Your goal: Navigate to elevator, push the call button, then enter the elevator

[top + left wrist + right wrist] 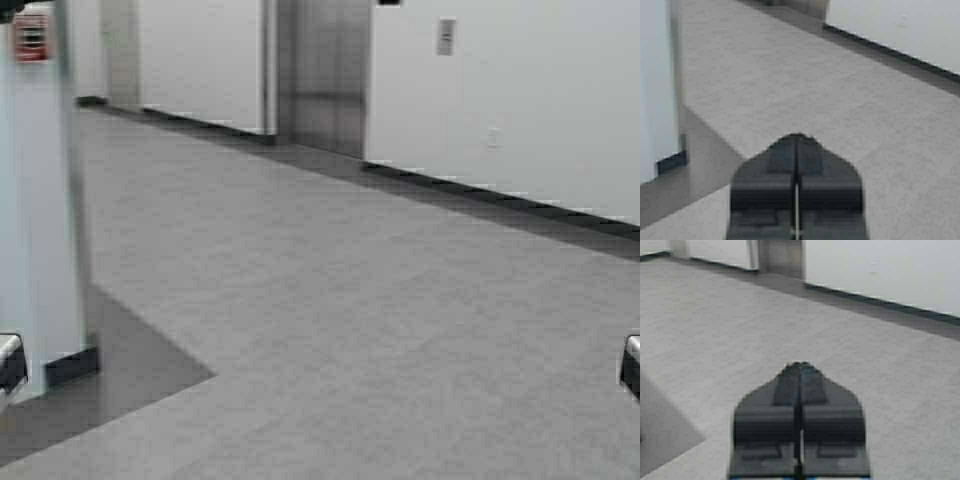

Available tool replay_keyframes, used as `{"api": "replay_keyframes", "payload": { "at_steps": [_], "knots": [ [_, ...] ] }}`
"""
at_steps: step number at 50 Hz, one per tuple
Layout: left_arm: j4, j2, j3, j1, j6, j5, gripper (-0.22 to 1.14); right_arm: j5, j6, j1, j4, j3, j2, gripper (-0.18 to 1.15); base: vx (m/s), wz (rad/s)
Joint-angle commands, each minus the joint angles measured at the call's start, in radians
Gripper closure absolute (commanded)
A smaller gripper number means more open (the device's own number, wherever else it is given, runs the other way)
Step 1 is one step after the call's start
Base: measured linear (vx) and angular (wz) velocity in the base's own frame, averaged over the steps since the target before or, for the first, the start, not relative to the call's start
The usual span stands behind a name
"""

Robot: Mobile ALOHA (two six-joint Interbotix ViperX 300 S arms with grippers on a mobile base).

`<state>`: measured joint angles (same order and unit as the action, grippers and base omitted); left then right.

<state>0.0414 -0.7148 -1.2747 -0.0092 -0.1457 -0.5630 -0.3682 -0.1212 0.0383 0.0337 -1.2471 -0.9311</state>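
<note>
The elevator (325,75) shows as a brushed-steel door set in the white far wall, across a wide grey floor; it also shows in the right wrist view (781,257). A small grey call panel (446,36) hangs on the wall to its right. My left gripper (797,136) is shut and empty, pointing forward above the floor. My right gripper (800,365) is shut and empty, held the same way. In the high view only parts of the arms show, at the left (10,362) and right (631,365) edges.
A white pillar (40,200) with a dark base and a red fire alarm box (30,38) stands close on the left. A dark baseboard (500,195) runs along the far wall. Another recess (120,50) shows at the far left.
</note>
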Motion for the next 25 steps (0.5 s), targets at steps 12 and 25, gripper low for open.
{"api": "replay_keyframes", "payload": {
  "at_steps": [12,25],
  "knots": [
    [0.005,0.043,0.025,0.0,0.011,-0.006,0.89,-0.009,-0.003,-0.002,-0.002,0.021,0.005,0.92,0.77,-0.28],
    [0.003,0.031,0.021,0.0,0.008,-0.006,0.89,-0.009,-0.002,0.0,0.0,0.006,0.006,0.92,0.78,-0.15]
  ]
}}
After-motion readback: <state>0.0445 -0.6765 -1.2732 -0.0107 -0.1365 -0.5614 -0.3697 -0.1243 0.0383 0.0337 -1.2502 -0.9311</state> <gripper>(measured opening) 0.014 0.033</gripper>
